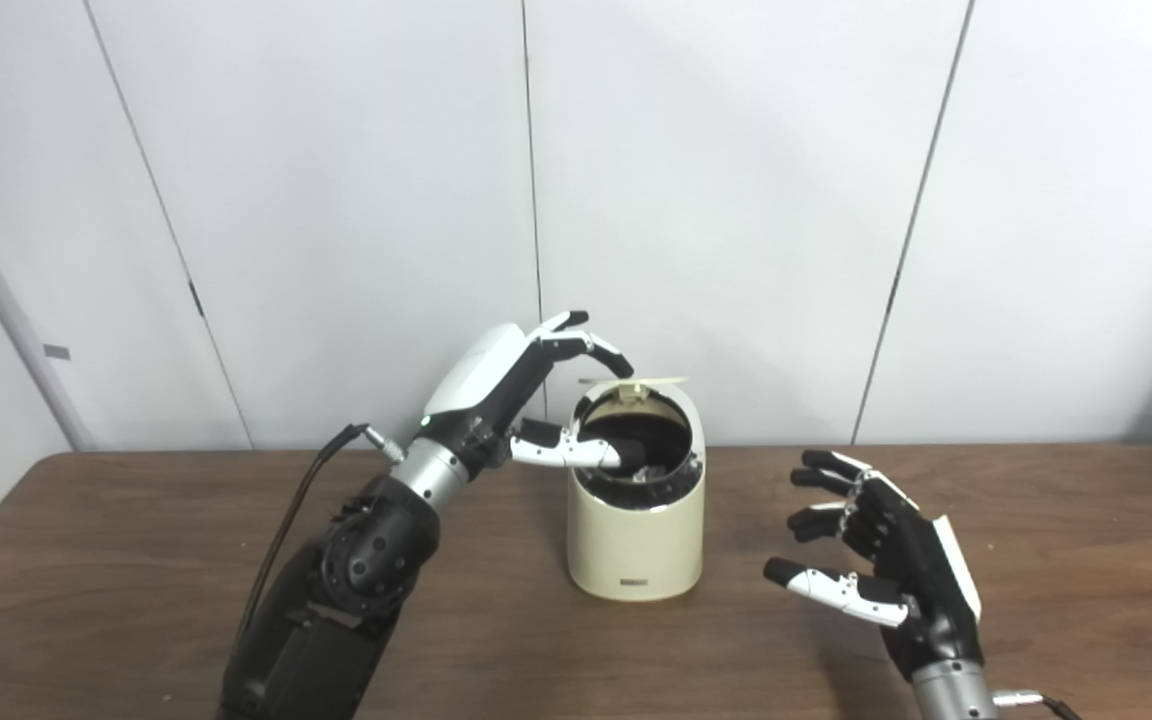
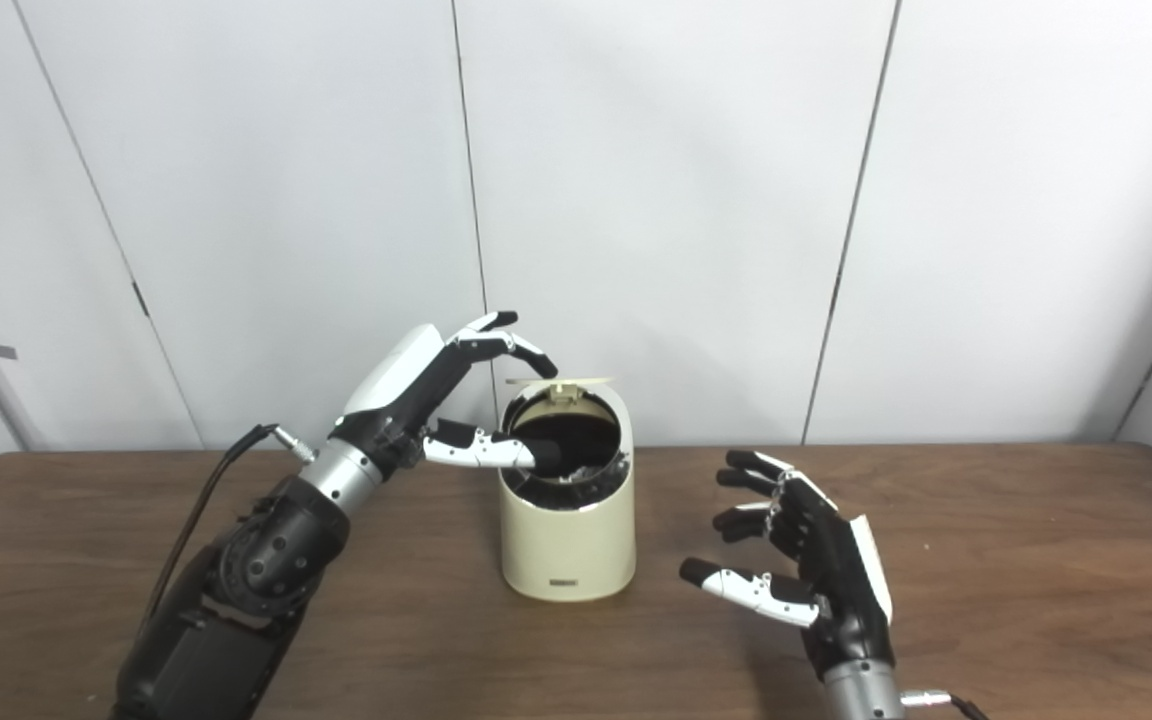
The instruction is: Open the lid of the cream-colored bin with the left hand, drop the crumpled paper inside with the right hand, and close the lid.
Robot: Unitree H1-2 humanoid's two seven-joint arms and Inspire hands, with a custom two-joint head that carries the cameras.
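The cream-colored bin [image 1: 636, 540] stands upright at the middle of the brown table [image 1: 116, 560]. Its lid [image 1: 651, 380] is swung up at the back and seen edge-on, leaving the dark mouth uncovered. My left hand [image 1: 526, 390] hovers at the bin's upper left; its thumb lies across the opening and its fingers curl just left of the raised lid, holding nothing. My right hand [image 2: 806, 570] is open and empty, low to the right of the bin, palm toward it. Something pale and crumpled [image 1: 651, 470] shows inside the front rim; I cannot tell if it is the paper.
White wall panels stand right behind the table's far edge. A black cable [image 1: 286, 520] runs along my left forearm. Bare tabletop lies on both sides of the bin and in front of it.
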